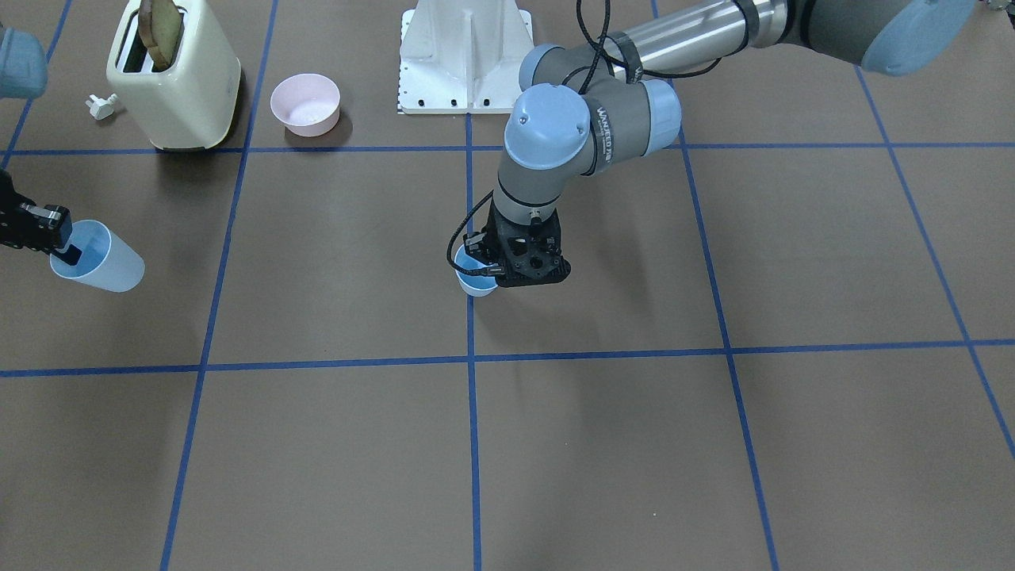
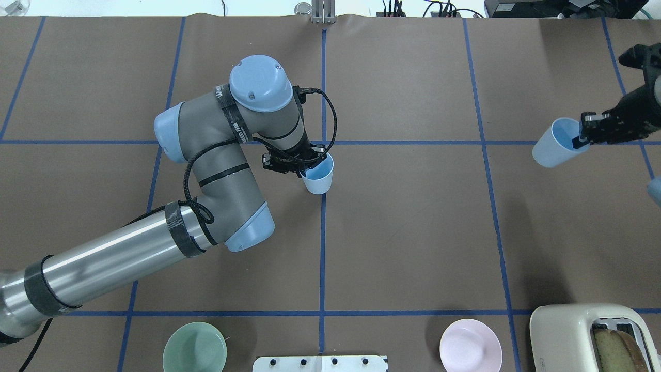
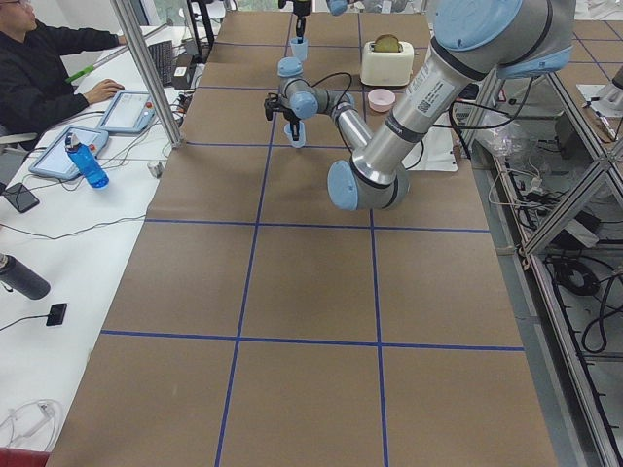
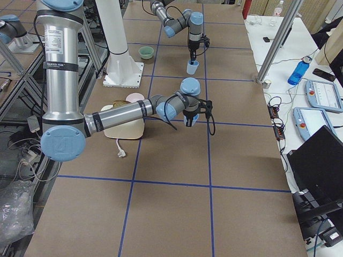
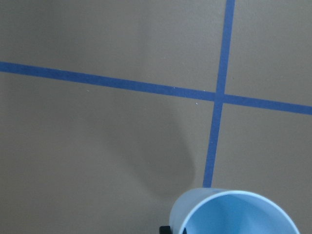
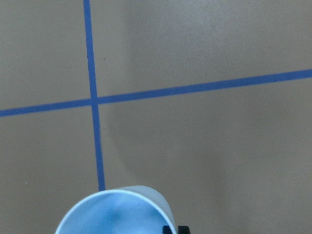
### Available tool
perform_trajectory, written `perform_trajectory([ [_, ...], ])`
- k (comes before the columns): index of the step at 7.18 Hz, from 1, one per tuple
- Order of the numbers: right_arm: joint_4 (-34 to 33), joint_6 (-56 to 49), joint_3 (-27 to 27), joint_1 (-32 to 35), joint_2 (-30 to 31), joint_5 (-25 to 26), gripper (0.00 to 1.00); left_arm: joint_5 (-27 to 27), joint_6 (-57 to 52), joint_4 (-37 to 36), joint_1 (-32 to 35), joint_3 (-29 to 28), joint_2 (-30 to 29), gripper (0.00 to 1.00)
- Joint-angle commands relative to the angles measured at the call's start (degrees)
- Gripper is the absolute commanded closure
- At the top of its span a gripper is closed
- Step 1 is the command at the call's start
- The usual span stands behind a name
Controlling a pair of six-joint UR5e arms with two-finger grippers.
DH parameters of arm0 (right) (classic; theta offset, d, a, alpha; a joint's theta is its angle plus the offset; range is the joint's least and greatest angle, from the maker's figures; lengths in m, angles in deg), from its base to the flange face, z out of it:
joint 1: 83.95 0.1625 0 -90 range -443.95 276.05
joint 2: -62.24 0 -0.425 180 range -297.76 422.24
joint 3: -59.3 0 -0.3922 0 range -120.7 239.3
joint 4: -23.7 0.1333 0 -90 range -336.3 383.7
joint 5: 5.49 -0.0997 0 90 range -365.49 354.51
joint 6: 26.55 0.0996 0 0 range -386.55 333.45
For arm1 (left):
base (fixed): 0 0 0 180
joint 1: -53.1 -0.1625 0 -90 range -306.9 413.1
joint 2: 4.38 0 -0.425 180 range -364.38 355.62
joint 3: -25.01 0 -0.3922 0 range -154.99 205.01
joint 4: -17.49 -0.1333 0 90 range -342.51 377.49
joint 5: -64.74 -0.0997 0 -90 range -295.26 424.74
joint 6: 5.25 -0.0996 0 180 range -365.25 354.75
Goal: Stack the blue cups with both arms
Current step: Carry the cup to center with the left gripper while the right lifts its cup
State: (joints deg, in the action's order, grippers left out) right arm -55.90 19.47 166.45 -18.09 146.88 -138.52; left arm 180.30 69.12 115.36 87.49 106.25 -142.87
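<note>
Two light-blue cups show. One blue cup (image 2: 318, 175) stands upright at the table's middle line. My left gripper (image 2: 309, 169) is shut on its rim, one finger inside; it also shows in the front view (image 1: 478, 279) and at the bottom of the left wrist view (image 5: 234, 214). The other blue cup (image 2: 555, 150) is at the far right. My right gripper (image 2: 581, 140) is shut on its rim; the front view shows this cup (image 1: 103, 258) and gripper (image 1: 65, 247) at the left edge. The cup in my right gripper is off the table; I cannot tell whether the other cup touches it.
A cream toaster (image 1: 174, 75) with toast, a pink bowl (image 1: 305, 103) and a small white piece (image 1: 101, 105) lie near the robot's right side. A pale green bowl (image 2: 194, 347) sits left of the white pedestal (image 1: 466, 55). An operator (image 3: 39, 68) sits beyond the table's far edge.
</note>
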Motion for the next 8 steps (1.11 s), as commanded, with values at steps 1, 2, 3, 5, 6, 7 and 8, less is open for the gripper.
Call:
perform_trajectory([
  [1, -9.6, -3.7, 0.3, 2.8, -6.1, -0.8, 1.0, -0.6, 0.3, 1.9, -1.2, -1.8, -0.2, 1.0],
  [2, -9.7, -3.7, 0.3, 2.7, -6.1, -0.9, 1.0, -0.6, 0.3, 2.0, -1.2, -1.6, -0.4, 1.0],
  [3, -9.7, -3.7, 0.3, 2.7, -6.1, -0.9, 1.0, -0.6, 0.3, 2.0, -1.1, -1.6, -0.6, 1.0],
  [5, -9.7, -3.7, 0.3, 2.5, -6.3, -0.9, 1.0, -0.6, 0.3, 4.9, -1.2, -1.5, 0.0, 0.21],
  [6, -9.8, -3.7, 0.3, 2.8, -6.8, -0.9, 1.0, -0.6, 0.4, 5.2, -1.2, -1.4, -0.1, 0.03],
  [7, -11.0, -3.7, 0.3, 2.8, -8.0, -0.8, 1.0, -0.2, 0.1, 5.1, -0.9, -0.4, 0.0, 0.03],
  [8, -15.3, -3.2, 0.6, 2.9, -11.9, -0.6, 1.0, 2.2, -0.4, 4.5, 1.5, 2.6, 1.1, 0.03],
])
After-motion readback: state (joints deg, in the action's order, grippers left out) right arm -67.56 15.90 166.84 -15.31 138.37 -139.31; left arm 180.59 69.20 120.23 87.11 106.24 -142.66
